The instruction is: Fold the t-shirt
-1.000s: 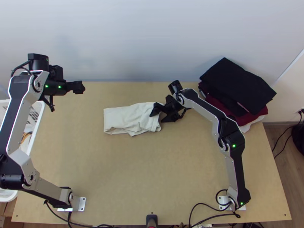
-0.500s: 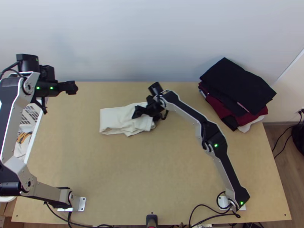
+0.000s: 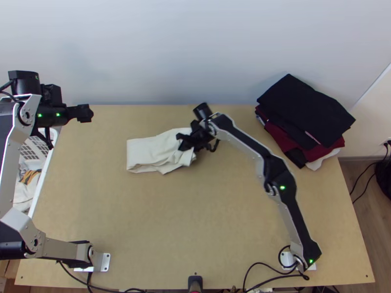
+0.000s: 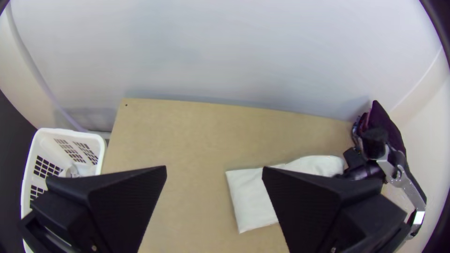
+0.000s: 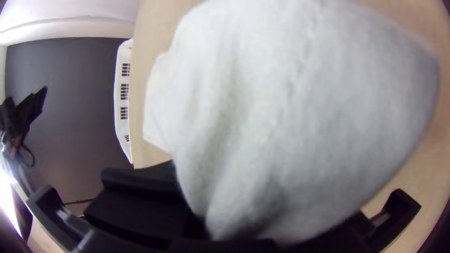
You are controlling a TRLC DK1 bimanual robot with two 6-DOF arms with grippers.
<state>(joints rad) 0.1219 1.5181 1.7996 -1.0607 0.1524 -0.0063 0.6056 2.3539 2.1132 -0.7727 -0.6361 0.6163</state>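
White t-shirt lies folded, bunched at the right tool.

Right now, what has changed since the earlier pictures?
In the top view, the right black claw went left and now grips the cream cloth t-shirt, which slid slightly left. The left black claw also went left. The dark folded clothes stayed.

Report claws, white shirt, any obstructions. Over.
Left claw open, away from shirt. Right claw pinching shirt's right end, cloth rumpled there. Garment pile off to the right, apart from shirt.
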